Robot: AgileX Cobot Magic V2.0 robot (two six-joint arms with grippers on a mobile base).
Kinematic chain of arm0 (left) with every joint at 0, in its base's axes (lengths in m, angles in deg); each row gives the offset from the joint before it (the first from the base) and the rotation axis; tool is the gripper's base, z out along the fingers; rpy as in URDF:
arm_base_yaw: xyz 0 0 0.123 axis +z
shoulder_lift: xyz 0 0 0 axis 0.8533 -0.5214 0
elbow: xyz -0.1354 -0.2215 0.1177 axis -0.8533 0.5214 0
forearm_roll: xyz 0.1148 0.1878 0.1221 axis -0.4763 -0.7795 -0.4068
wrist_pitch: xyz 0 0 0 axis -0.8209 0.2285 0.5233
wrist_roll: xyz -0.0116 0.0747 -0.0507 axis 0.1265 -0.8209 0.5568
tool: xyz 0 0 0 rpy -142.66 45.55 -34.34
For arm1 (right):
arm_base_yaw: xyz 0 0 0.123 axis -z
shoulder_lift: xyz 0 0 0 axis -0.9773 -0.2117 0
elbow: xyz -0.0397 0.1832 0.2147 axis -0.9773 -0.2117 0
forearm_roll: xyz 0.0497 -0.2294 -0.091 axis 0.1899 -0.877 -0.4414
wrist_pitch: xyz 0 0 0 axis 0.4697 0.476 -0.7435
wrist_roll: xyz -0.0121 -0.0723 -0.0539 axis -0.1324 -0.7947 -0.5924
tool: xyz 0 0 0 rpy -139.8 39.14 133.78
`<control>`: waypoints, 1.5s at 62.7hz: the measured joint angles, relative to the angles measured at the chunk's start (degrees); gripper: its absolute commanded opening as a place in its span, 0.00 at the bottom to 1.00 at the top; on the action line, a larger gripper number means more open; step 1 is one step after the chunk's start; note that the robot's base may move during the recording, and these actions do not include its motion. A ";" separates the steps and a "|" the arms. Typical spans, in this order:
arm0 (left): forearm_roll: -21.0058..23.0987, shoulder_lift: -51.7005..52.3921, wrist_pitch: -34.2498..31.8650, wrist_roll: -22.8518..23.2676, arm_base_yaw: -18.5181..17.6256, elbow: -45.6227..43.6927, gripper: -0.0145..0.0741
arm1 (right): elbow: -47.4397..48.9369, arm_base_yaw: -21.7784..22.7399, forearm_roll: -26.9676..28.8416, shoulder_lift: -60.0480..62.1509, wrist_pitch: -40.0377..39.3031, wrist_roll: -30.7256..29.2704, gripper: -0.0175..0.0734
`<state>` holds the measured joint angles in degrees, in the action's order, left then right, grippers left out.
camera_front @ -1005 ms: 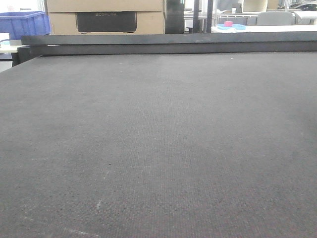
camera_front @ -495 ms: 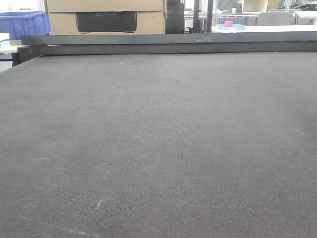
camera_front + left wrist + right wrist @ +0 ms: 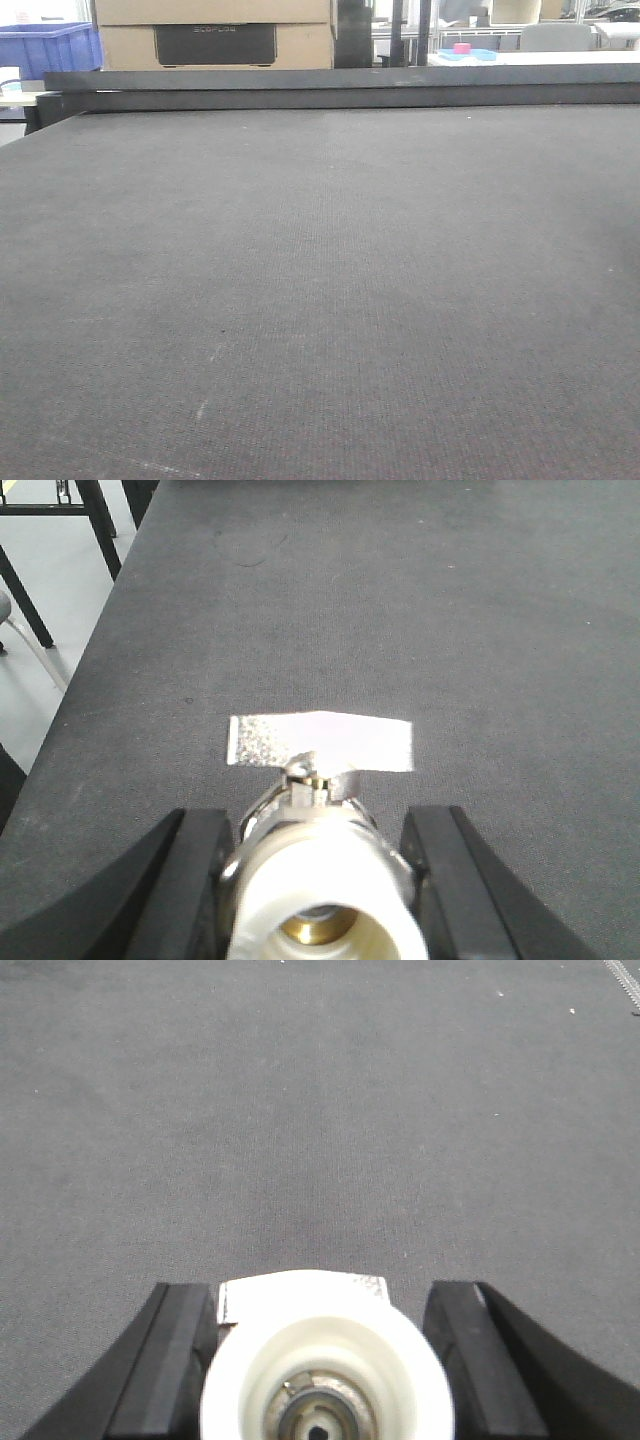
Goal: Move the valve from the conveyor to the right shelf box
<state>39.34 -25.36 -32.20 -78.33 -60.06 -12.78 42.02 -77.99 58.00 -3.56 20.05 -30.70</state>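
Observation:
The conveyor point(image 3: 320, 280) is a wide dark grey woven belt that fills the front view, with a black edge rail point(image 3: 340, 88) at the back; no valve or arm shows there. In the left wrist view a valve point(image 3: 320, 880) with a white end cap, metal body and flat silver handle point(image 3: 320, 742) sits between the black fingers of my left gripper point(image 3: 318, 825), held over the belt point(image 3: 400, 600). The right gripper point(image 3: 320, 1300) is shut on a second valve point(image 3: 325, 1360), white-capped, above the belt point(image 3: 320, 1110). The right shelf box is out of view.
Behind the rail stand a blue bin point(image 3: 50, 48), a cardboard box point(image 3: 215, 30) with a dark panel, and a pink item on a blue tray point(image 3: 461, 48). The belt's left edge drops to pale floor with black frame legs point(image 3: 25, 590).

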 measured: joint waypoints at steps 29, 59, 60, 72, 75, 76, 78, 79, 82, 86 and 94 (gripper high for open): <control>0.11 0.00 -0.11 0.00 0.00 0.00 0.04 | 0.00 0.00 0.05 0.00 0.00 0.00 0.01; 0.11 0.00 -0.11 0.00 0.00 0.00 0.04 | 0.00 0.00 0.05 0.00 0.00 0.00 0.01; 0.11 0.00 -0.11 0.00 0.00 0.00 0.04 | 0.00 0.00 0.05 0.00 0.00 0.00 0.01; 0.01 0.00 -0.11 0.00 0.00 0.00 0.04 | 0.00 0.00 0.26 0.00 0.00 0.00 0.01; -0.10 0.00 -0.11 0.00 0.00 0.00 0.04 | 0.00 0.00 0.26 0.00 0.00 0.00 0.01; -0.09 0.00 -0.11 0.00 0.00 0.00 0.04 | 0.00 0.00 0.26 0.00 -0.12 0.00 0.01; -0.09 0.00 -0.11 0.00 0.00 0.00 0.04 | 0.00 0.00 0.26 0.00 -0.12 0.00 0.01; -0.09 0.00 -0.11 0.00 0.00 0.00 0.04 | 0.00 0.00 0.38 0.00 -0.12 0.00 0.01; -0.09 0.00 -0.11 0.00 0.00 0.00 0.04 | 0.00 0.00 0.37 0.00 -0.12 0.00 0.01; -0.09 0.00 -0.11 0.00 0.00 0.00 0.04 | 0.00 0.00 0.37 0.00 -0.24 0.00 0.01; -0.09 0.00 -0.11 0.00 0.00 0.00 0.04 | 0.00 0.00 0.37 0.00 -0.24 0.00 0.01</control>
<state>39.25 -25.36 -32.31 -78.33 -60.06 -12.78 42.02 -77.99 58.37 -3.56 19.81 -30.70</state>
